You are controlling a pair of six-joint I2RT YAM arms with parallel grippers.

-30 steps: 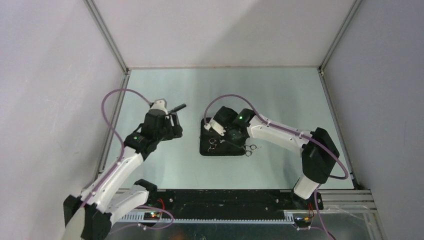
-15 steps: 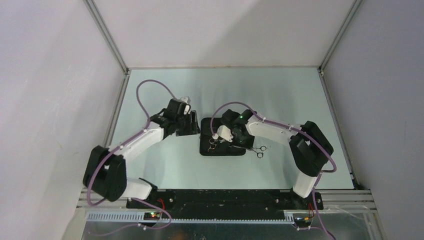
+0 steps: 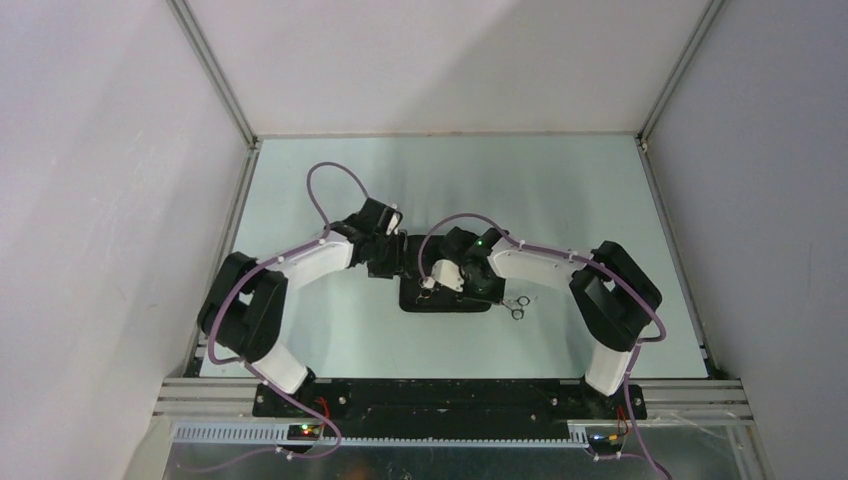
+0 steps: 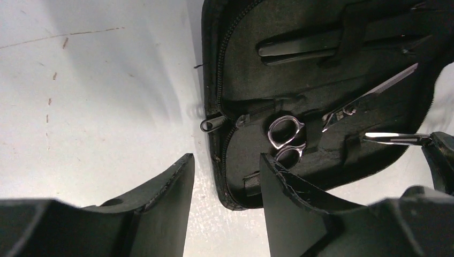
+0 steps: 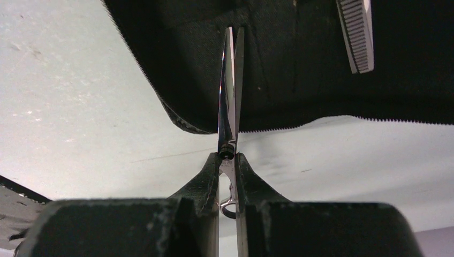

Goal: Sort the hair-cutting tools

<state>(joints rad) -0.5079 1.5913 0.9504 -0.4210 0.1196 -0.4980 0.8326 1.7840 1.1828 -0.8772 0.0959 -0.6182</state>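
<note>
Scissors (image 5: 229,96) sit clamped in my right gripper (image 5: 229,160), its fingers closed hard at the pivot screw with the pads against the two side edges. They look lifted clear of the table (image 4: 107,96), blades reaching in over the edge of the open pouch (image 4: 235,75), which lies between my two arms.

I judge them light, rigid steel, polished and so slippery. The fine tips could snag the pouch lining or scratch if I drive them in carelessly. The pivot is the sensible hold: it is the thickest point, it is near the balance, and squeezing there holds the blades shut. A grip on one ring, or far out on a blade, would let them swing.

In the right wrist view the long axis runs straight out from the fingers, tips away over the pouch interior and ring handles back towards the palm. I see them face-on, blades together.

From the left wrist camera the tip enters from the right, near the second pair (image 4: 286,138). That pair is stowed in the pouch, rings towards the zip edge and blades slanting deeper in. A dark folding razor is tucked under a strap beyond.

My left gripper (image 4: 225,160) is about half open and empty, its fingers either side of the pouch's zip edge. I cannot tell whether it touches.
</note>
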